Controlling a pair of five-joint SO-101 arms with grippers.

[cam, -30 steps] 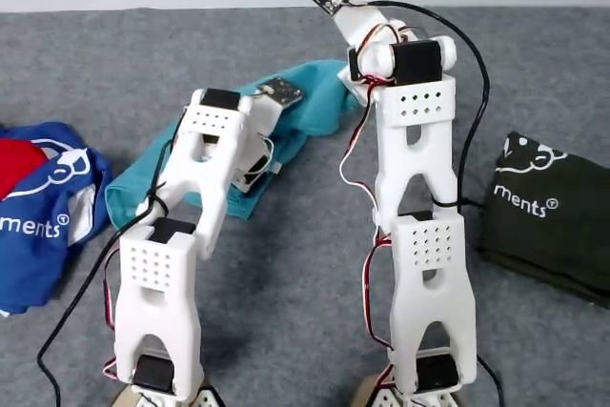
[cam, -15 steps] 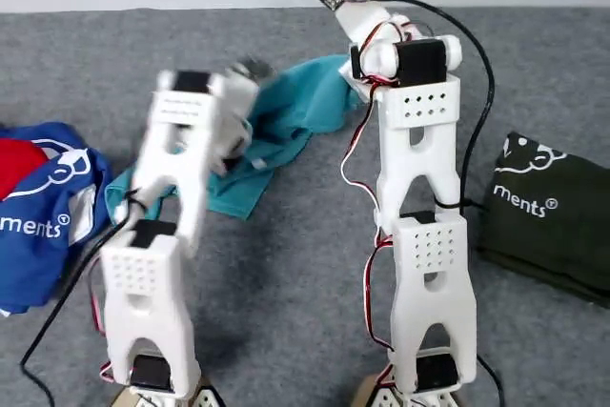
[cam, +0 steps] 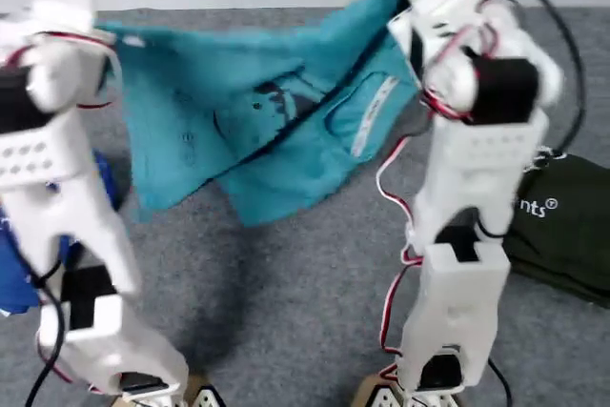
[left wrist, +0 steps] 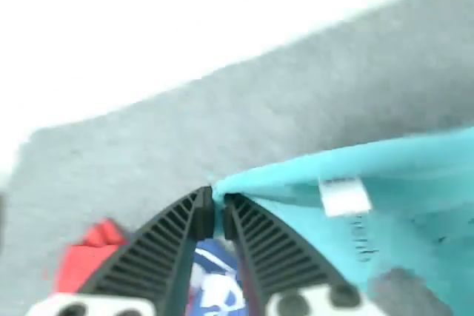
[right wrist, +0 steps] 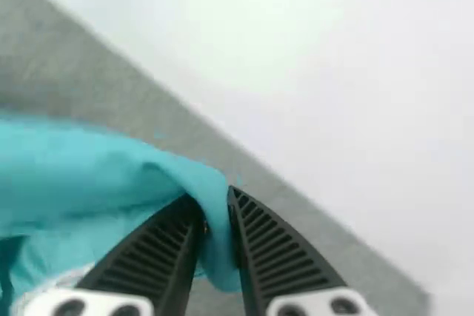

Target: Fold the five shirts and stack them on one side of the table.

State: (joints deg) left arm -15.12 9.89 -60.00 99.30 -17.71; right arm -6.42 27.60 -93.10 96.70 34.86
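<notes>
One grey table (cam: 286, 283) fills the high view from edge to edge. Above it, across the upper middle of the frame, hangs the teal shirt (cam: 248, 131), spread out and lifted off the surface. Its long axis runs from upper left to upper right, and the body sags toward the frame's centre.

Two arms carry it, the left arm (cam: 57, 188) at the left edge and the right arm (cam: 467, 235) right of centre, one at each end of the top hem. Neither arm is nearer than the other. The left fingers (left wrist: 178, 234) are pinched narrow on one corner, close to a white label (left wrist: 342, 196). The right fingers (right wrist: 148, 249) are clamped on a bunched fold at the other corner. From both pairs the cloth falls downward, so laying it flat would likely mean lowering both ends together.

Shirts counted: four. Besides the teal one there is a folded dark green shirt (cam: 567, 226) lying at the right edge, well apart. A blue shirt (cam: 14, 278) lies at the left edge behind the left arm. A red shirt (left wrist: 89, 253) lies just beside it.
</notes>
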